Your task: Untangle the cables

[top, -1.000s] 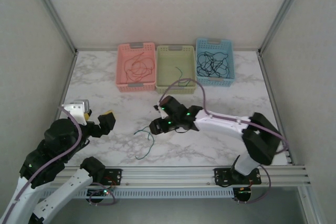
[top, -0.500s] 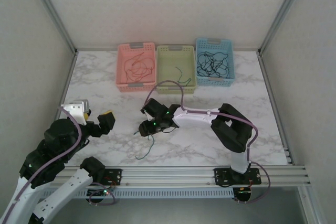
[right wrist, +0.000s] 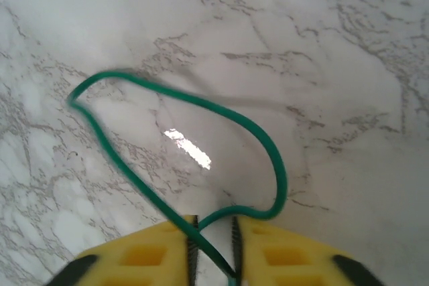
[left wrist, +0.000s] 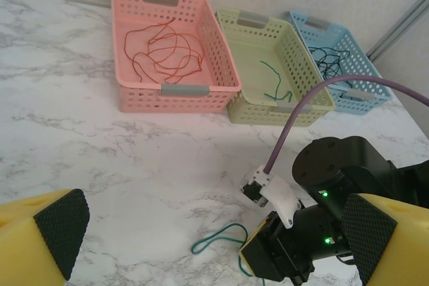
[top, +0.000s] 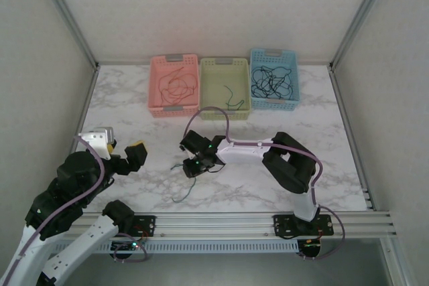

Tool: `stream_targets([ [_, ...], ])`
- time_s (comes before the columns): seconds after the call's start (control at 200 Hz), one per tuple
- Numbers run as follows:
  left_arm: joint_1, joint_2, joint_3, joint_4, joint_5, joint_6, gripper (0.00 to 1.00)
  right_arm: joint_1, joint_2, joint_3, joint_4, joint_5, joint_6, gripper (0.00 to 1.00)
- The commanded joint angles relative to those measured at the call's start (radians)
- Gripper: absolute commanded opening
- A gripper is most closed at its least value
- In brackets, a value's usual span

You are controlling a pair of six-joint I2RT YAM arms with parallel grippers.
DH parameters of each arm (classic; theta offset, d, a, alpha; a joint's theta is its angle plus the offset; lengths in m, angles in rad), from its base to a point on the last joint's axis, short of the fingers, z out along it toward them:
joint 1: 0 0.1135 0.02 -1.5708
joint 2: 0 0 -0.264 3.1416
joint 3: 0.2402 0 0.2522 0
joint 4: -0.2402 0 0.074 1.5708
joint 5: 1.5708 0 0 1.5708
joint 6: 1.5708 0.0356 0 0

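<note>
One green cable point(top: 182, 193) lies loose on the marble near the front, and its loop point(right wrist: 268, 145) curls ahead of my right gripper point(right wrist: 213, 232). That gripper point(top: 190, 167) is low over the table, and its yellow jaws have closed down on two crossing strands of the cable, leaving a narrow gap. In the left wrist view the same loop point(left wrist: 214, 239) pokes out beside the right gripper point(left wrist: 268, 259). My left gripper point(top: 120, 149) hovers wide open at the left, holding nothing. Red cables point(top: 175, 84), a green cable point(top: 229, 95) and dark cables point(top: 271, 82) lie in the baskets.
Three baskets stand in a row at the back: pink point(top: 173, 57), green point(top: 224, 63) and blue point(top: 274, 52). The right arm's purple-grey lead point(top: 208, 113) arches over the table's middle. Enclosure walls close in both sides, and a metal rail point(top: 268, 219) runs along the front.
The right arm swung left and down onto the loose green cable, and its jaws narrowed around it. The cable's upper part shifted under the gripper. The left arm has not moved.
</note>
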Motion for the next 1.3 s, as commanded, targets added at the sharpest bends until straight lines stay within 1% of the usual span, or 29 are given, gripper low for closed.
stream_targets([
  [0.0, 0.009, 0.008, -0.012, -0.015, -0.011, -0.008, 1.0, 0.01, -0.025, 0.033, -0.016, 0.027, -0.017, 0.11],
  [0.13, 0.009, 0.007, -0.012, -0.014, -0.012, -0.01, 1.0, 0.011, -0.081, 0.033, -0.008, 0.054, -0.025, 0.0],
  [0.275, 0.01, 0.008, -0.012, -0.015, -0.011, -0.01, 1.0, 0.005, -0.162, 0.064, -0.044, 0.115, -0.05, 0.0],
  [0.36, 0.01, 0.005, -0.012, -0.014, -0.012, -0.009, 1.0, -0.023, -0.211, 0.101, -0.084, 0.131, -0.081, 0.0],
  [0.471, 0.01, 0.005, -0.013, -0.014, -0.011, -0.01, 1.0, -0.118, -0.265, 0.169, -0.152, 0.154, -0.125, 0.0],
  [0.541, 0.01, 0.005, -0.013, -0.012, -0.009, -0.01, 1.0, -0.209, -0.287, 0.224, -0.201, 0.185, -0.124, 0.0],
  [0.626, 0.01, 0.005, -0.013, -0.011, -0.009, -0.01, 1.0, -0.326, -0.281, 0.292, -0.219, 0.178, -0.121, 0.0],
  [0.656, 0.01, 0.007, -0.013, -0.011, -0.007, -0.009, 1.0, -0.371, -0.271, 0.319, -0.229, 0.208, -0.121, 0.0],
  [0.771, 0.01, 0.01, -0.013, -0.013, -0.003, -0.008, 1.0, -0.464, -0.21, 0.424, -0.266, 0.308, -0.12, 0.0],
  [0.841, 0.01, 0.01, -0.013, -0.013, -0.004, -0.008, 1.0, -0.509, -0.165, 0.471, -0.249, 0.335, -0.111, 0.0],
  [0.906, 0.01, 0.01, -0.013, -0.013, -0.005, -0.009, 1.0, -0.535, -0.098, 0.542, -0.274, 0.359, -0.109, 0.0],
  [1.016, 0.01, 0.009, -0.013, -0.013, -0.006, -0.008, 1.0, -0.551, 0.037, 0.696, -0.333, 0.371, -0.116, 0.0],
  [1.101, 0.01, 0.009, -0.013, -0.013, -0.007, -0.01, 1.0, -0.553, 0.129, 0.802, -0.383, 0.439, -0.118, 0.0],
  [1.176, 0.011, 0.006, -0.013, -0.013, -0.008, -0.01, 1.0, -0.561, 0.186, 0.862, -0.401, 0.483, -0.113, 0.0],
  [1.292, 0.012, 0.01, -0.013, -0.012, -0.006, -0.01, 1.0, -0.568, 0.263, 0.941, -0.428, 0.499, -0.099, 0.0],
])
